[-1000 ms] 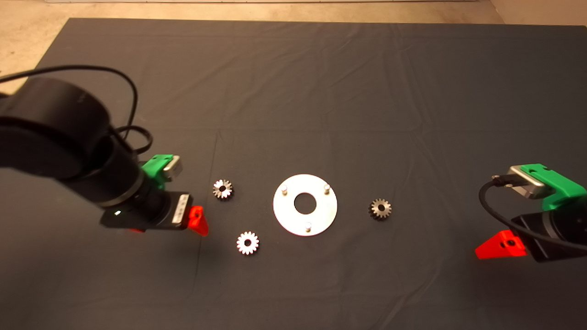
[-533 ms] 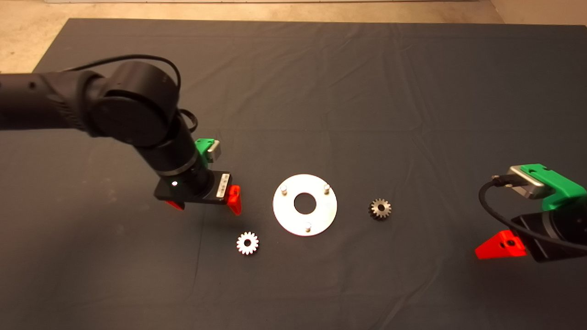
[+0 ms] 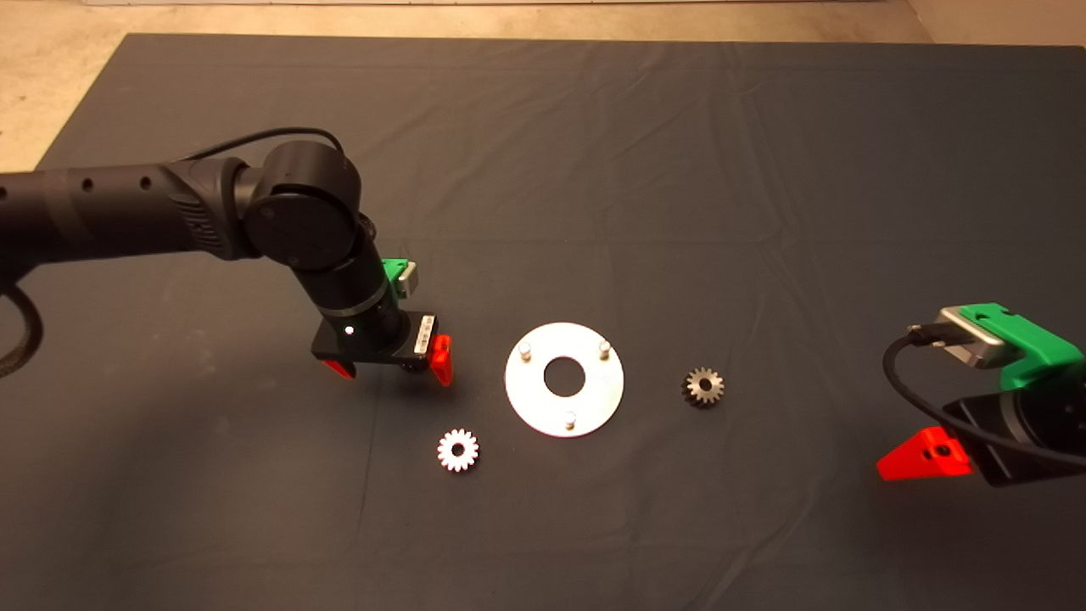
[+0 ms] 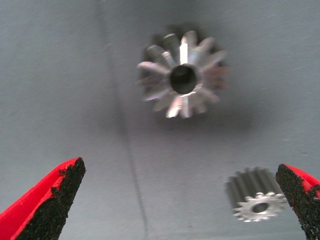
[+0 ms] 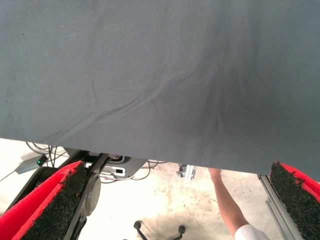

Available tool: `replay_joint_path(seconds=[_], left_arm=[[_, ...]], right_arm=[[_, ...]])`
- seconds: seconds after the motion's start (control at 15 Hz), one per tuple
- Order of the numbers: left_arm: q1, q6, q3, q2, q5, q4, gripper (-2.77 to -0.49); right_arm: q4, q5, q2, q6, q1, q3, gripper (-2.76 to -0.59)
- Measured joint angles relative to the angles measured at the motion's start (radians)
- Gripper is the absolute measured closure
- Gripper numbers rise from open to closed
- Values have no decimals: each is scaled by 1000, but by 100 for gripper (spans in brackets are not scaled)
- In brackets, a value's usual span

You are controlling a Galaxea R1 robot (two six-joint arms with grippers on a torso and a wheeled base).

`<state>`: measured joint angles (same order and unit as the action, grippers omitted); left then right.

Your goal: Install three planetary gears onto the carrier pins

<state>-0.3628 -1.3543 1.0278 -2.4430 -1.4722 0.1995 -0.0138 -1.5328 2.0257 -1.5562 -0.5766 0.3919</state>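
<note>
The shiny round disc [image 3: 530,392] lies mid-mat, and its three carrier pins [image 3: 525,349] stand bare. One planetary gear [image 3: 458,450] lies left of and nearer than the disc, another [image 3: 702,387] lies right of it. My left gripper [image 3: 390,365] hangs over a third gear left of the disc and hides it in the head view. In the left wrist view that gear [image 4: 182,80] lies flat on the mat ahead of the open left gripper [image 4: 175,200], untouched, with the nearer gear [image 4: 257,202] beside one finger. My right gripper [image 3: 925,456] waits at the lower right, open [image 5: 175,205] and empty.
The dark mat [image 3: 594,170] is wrinkled, and bare floor [image 3: 34,93] shows beyond its far left corner. In the right wrist view the mat's edge gives way to floor with cables, a wheeled base and a person's arm [image 5: 227,205].
My left arm has swung right across the mat and stretched out, and its gripper now covers the gear left of the disc. The right arm, the disc and the other gears have not moved.
</note>
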Motion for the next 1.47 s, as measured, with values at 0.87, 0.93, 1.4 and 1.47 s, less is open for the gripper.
replay_joint_path(seconds=[0.87,0.93,1.4,1.47], left_arm=[[28,106,80,-1,44,7,-277],[28,116,88,-1,44,7,-277],[28,142,137,-21,67,7,-277],[28,144,144,-25,67,7,-277]], right_arm=[[0,0,0,0,0,0,-275],[0,0,0,0,0,0,-275],[0,-1,0,0,0,0,-275],[0,0,0,1,0,0,-275]])
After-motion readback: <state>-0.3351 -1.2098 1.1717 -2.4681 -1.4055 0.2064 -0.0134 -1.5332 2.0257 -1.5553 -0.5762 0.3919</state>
